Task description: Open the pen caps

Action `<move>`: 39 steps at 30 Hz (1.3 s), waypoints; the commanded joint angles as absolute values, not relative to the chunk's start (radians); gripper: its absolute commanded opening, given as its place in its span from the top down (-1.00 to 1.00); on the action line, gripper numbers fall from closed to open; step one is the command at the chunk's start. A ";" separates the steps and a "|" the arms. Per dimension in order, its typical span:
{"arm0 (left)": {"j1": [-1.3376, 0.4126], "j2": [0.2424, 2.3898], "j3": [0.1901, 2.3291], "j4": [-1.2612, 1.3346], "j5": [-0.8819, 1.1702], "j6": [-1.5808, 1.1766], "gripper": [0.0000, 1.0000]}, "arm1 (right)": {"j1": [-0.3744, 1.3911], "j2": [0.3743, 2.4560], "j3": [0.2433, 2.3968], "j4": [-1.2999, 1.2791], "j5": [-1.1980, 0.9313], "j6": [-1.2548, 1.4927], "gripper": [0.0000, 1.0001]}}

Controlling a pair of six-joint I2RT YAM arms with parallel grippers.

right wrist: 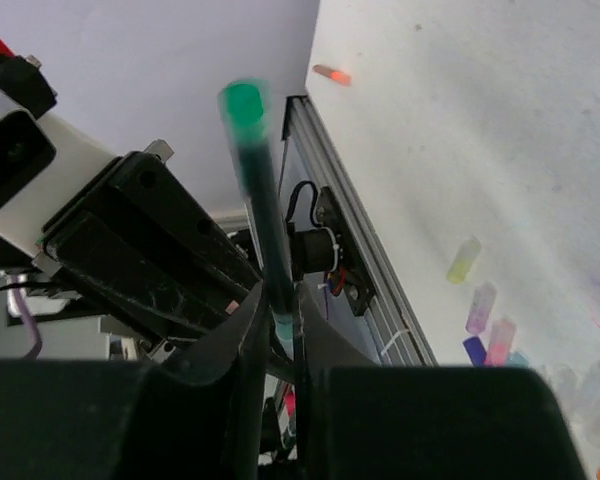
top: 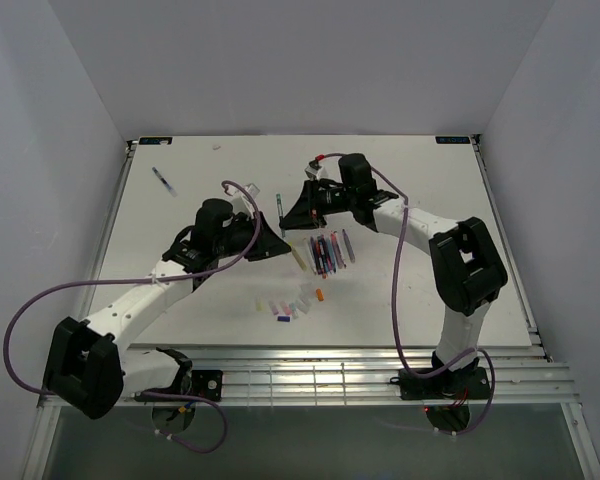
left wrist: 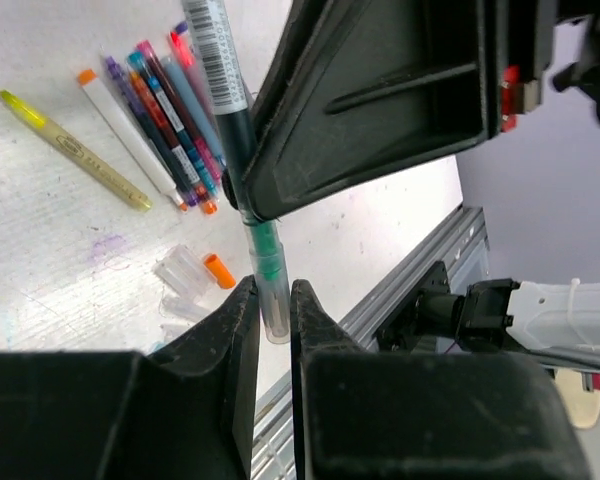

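Left gripper [left wrist: 273, 295]: closed on the clear lower end of the green pen [left wrist: 230, 130], held above the surface [top: 450, 180].
Right gripper [right wrist: 280, 325]: clamped on the same pen's dark barrel.
Hidden: the pen's middle, behind the right gripper's black body; its green tip is blurred.
Room: bare white surface to the right; metal rail at the near edge.
Other pens [top: 328, 252]: a slim row lying flat.
Loose caps [top: 288, 305]: short tubes, scattered nearer the rail.

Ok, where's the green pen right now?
In the top view the green pen is off the table near the middle, held between the left claw and right claw, just left of the row of pens.
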State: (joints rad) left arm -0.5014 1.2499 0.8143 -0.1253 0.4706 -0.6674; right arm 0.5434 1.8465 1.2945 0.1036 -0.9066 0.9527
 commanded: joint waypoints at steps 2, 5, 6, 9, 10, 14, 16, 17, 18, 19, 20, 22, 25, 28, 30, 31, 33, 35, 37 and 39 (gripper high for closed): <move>-0.555 1.146 0.779 -0.159 0.559 -0.661 1.00 | 0.548 1.881 1.361 0.592 -0.927 1.198 0.85; -0.564 1.173 0.868 -0.352 0.352 -0.591 1.00 | 0.560 1.884 1.572 0.018 -0.733 0.813 0.85; -0.566 1.187 0.894 -0.476 0.283 -0.577 1.00 | 0.571 1.913 1.673 -0.200 -0.621 0.698 0.85; -0.572 1.224 0.943 -0.625 0.086 -0.557 1.00 | 0.610 2.014 1.983 -0.613 -0.352 0.500 0.85; -0.572 1.218 0.936 -0.626 0.081 -0.554 1.00 | 0.609 2.022 1.999 -0.639 -0.313 0.499 0.85; -0.566 1.167 0.871 -0.638 0.017 -0.609 1.00 | 0.578 2.028 1.976 -0.753 -0.235 0.471 0.85; -0.543 1.181 0.853 -0.669 -0.023 -0.609 1.00 | 0.552 2.004 1.898 -0.805 -0.174 0.416 0.85; -0.537 1.189 0.845 -0.672 -0.015 -0.604 1.00 | 0.543 1.988 1.858 -0.813 -0.157 0.399 0.84; -0.531 1.210 0.839 -0.681 -0.008 -0.603 1.00 | 0.531 1.952 1.777 -0.813 -0.152 0.382 0.85; -0.517 1.221 0.825 -0.683 -0.002 -0.597 1.00 | 0.506 1.936 1.741 -0.815 -0.144 0.353 0.84; -0.508 1.230 0.821 -0.684 0.029 -0.592 1.00 | 0.494 1.924 1.706 -0.816 -0.140 0.339 0.85; -0.482 1.252 0.801 -0.684 0.069 -0.589 1.00 | 0.457 1.887 1.617 -0.819 -0.124 0.313 0.85; -0.463 1.276 0.775 -0.687 0.093 -0.588 1.00 | 0.416 1.850 1.525 -0.818 -0.110 0.290 0.85; -0.462 1.310 0.776 -0.687 0.109 -0.584 0.88 | 0.380 1.845 1.476 -0.808 -0.140 0.265 0.85; -0.460 1.328 0.781 -0.687 0.112 -0.592 0.79 | 0.374 1.853 1.463 -0.796 -0.144 0.244 0.85; -0.460 1.338 0.781 -0.689 0.123 -0.595 0.78 | 0.374 1.859 1.460 -0.796 -0.146 0.238 0.85; -0.460 1.358 0.775 -0.690 0.132 -0.601 0.74 | 0.374 1.873 1.459 -0.792 -0.149 0.226 0.85; -0.460 1.367 0.766 -0.690 0.135 -0.609 0.57 | 0.374 1.887 1.460 -0.788 -0.141 0.221 0.84; -0.459 1.376 0.764 -0.692 0.135 -0.611 0.50 | 0.374 1.896 1.462 -0.785 -0.140 0.209 0.85; -0.457 1.391 0.764 -0.696 0.133 -0.621 0.42 | 0.373 1.920 1.470 -0.785 -0.138 0.199 0.85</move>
